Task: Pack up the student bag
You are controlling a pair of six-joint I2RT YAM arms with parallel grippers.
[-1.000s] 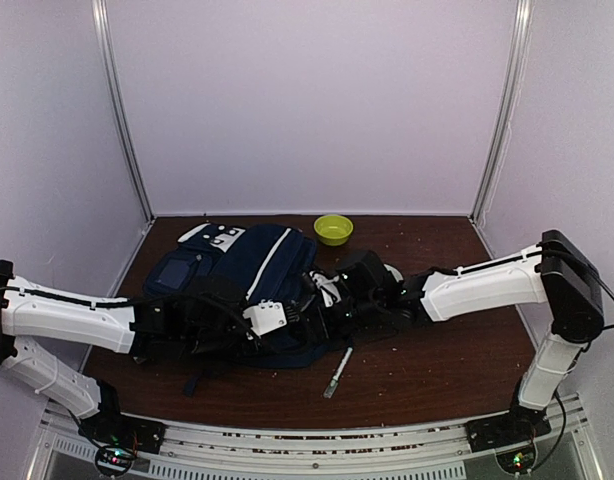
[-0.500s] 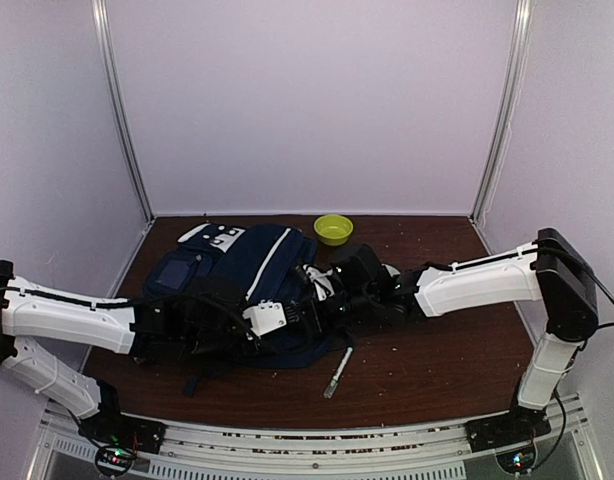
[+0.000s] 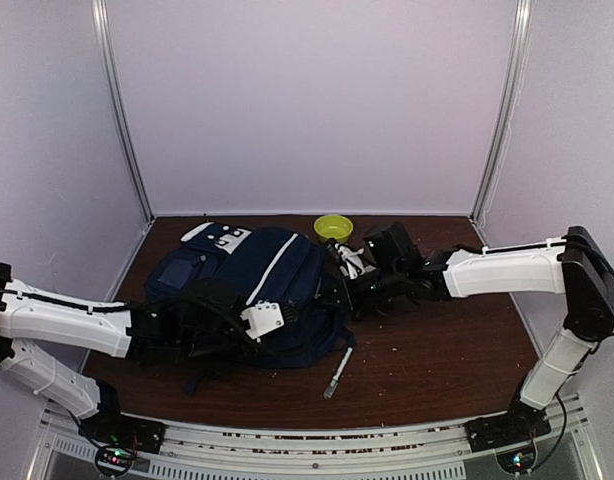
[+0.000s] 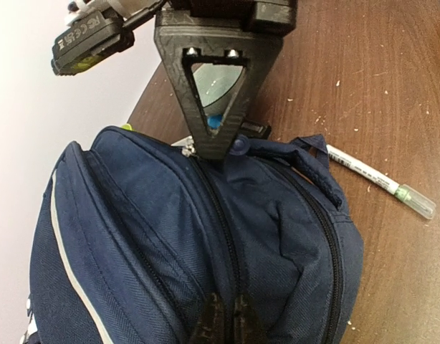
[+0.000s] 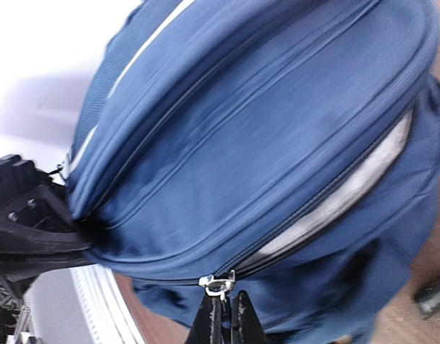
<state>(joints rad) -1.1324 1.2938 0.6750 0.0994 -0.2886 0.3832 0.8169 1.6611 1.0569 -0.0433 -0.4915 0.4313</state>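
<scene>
The student bag [image 3: 257,285] lies flat on the brown table, navy blue with a white stripe. My left gripper [image 3: 285,320] is shut on its fabric beside a zip line, as the left wrist view shows [image 4: 226,324]. My right gripper [image 3: 339,292] is at the bag's right end, shut on the small metal zipper pull [image 5: 220,284]; its fingertips [image 5: 223,319] pinch the tab. Behind the pull the zip stands parted, with pale lining [image 5: 342,197] showing. The right gripper [image 4: 217,147] also appears at the bag's far end in the left wrist view.
A white pen with a green cap [image 3: 338,373] lies on the table just right of the bag's near corner, also in the left wrist view [image 4: 381,188]. A green bowl [image 3: 333,228] stands at the back centre. White walls enclose the table.
My right gripper has shut on the zipper pull and moved back and to the right with it, drawing the bag's right end that way. The left arm has held still.
</scene>
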